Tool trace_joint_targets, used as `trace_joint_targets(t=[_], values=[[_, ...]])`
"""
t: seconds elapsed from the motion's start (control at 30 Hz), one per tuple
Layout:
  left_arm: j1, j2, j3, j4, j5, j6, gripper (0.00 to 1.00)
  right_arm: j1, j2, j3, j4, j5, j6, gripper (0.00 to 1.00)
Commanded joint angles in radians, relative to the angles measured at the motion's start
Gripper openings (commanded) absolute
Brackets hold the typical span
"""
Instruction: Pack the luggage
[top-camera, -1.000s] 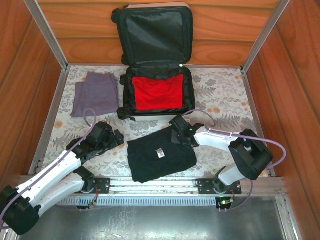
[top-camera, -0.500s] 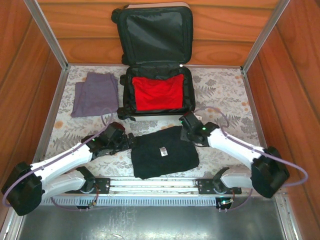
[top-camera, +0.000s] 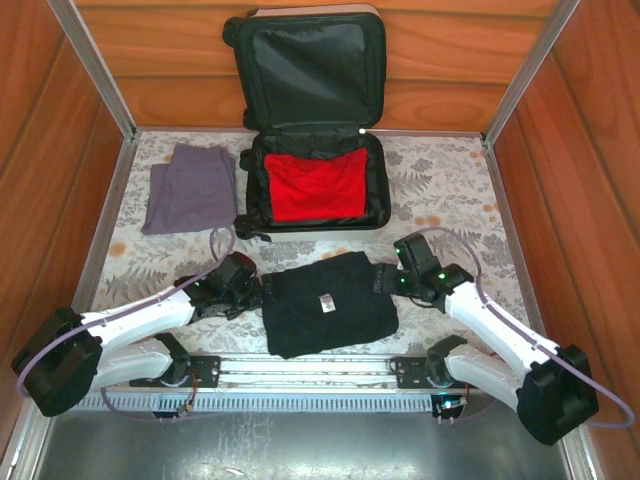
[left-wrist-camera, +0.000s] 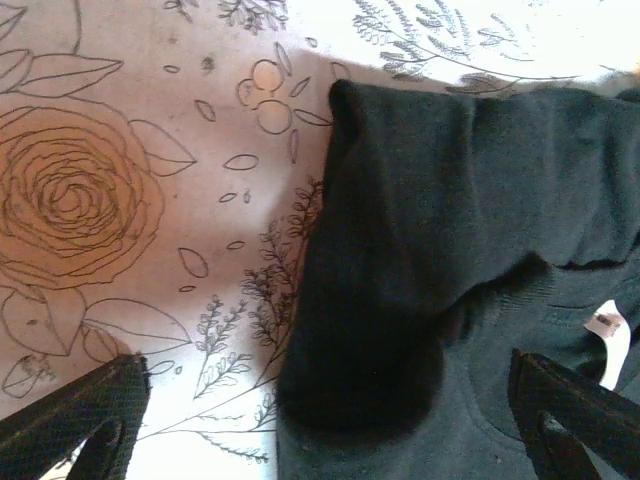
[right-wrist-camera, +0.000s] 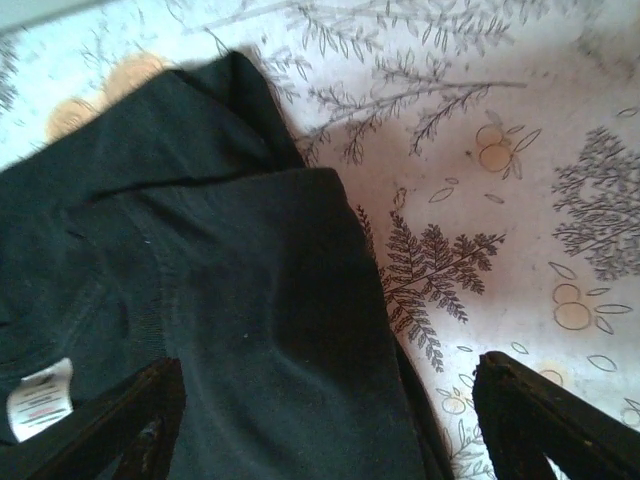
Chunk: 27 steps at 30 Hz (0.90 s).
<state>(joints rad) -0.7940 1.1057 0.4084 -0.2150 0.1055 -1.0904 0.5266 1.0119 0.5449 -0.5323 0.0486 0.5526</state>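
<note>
The luggage (top-camera: 312, 190) is lying open at the far middle of the flower-printed tabletop (top-camera: 455, 185), its lid standing upright against the far wooden wall and showing black lining. Its base is lying flat with the wheels pointing left. A folded red garment (top-camera: 318, 186) is filling most of the base compartment. A folded grey-purple garment (top-camera: 190, 188) is lying on the tabletop just left of the luggage, apart from it. A folded black garment (top-camera: 325, 300) is lying near the middle, on the near side of the luggage and outside it, with a small white tag (top-camera: 322, 303) facing up. The left claw (top-camera: 262, 288) is sitting low at the black garment's left edge. In the left wrist view its jaws are standing wide apart, one finger (left-wrist-camera: 75, 420) over bare tabletop and the other over the dark cloth, with the garment's rolled edge between them; nothing is being clamped. The right claw (top-camera: 388, 283) is sitting at the garment's right edge. In the right wrist view its jaws are likewise standing wide apart, one finger (right-wrist-camera: 550, 420) over the printed tabletop and the other over the black cloth, gripping nothing. Whether either claw's tips are touching the cloth cannot be told.
</note>
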Motion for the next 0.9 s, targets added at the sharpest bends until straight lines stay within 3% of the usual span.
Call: trace_joint_targets(t=[0.0, 0.4, 0.43, 0.47, 0.5, 0.63, 0.87], values=[[-0.008, 0.014, -0.025, 0.058, 0.017, -0.034, 0.98, -0.03, 0.077, 0.002, 0.099, -0.097, -0.092, 0.81], [-0.057, 0.143, -0.046, 0.178, -0.005, -0.165, 0.92, -0.065, 0.355, 0.11, 0.155, -0.228, -0.153, 0.84], [-0.062, 0.158, -0.042, 0.179, -0.009, -0.178, 0.91, -0.063, 0.385, 0.121, 0.152, -0.236, -0.148, 0.84], [-0.066, 0.17, -0.039, 0.18, -0.012, -0.186, 0.88, -0.061, 0.407, 0.13, 0.148, -0.237, -0.146, 0.93], [-0.071, 0.188, -0.035, 0.182, -0.015, -0.197, 0.86, -0.056, 0.424, 0.14, 0.14, -0.226, -0.145, 0.96], [-0.083, 0.268, -0.025, 0.189, -0.032, -0.24, 0.8, -0.054, 0.453, 0.156, 0.124, -0.18, -0.116, 0.95], [-0.08, 0.35, 0.011, 0.189, -0.049, -0.235, 0.61, -0.046, 0.523, 0.141, 0.175, -0.159, -0.031, 0.91]])
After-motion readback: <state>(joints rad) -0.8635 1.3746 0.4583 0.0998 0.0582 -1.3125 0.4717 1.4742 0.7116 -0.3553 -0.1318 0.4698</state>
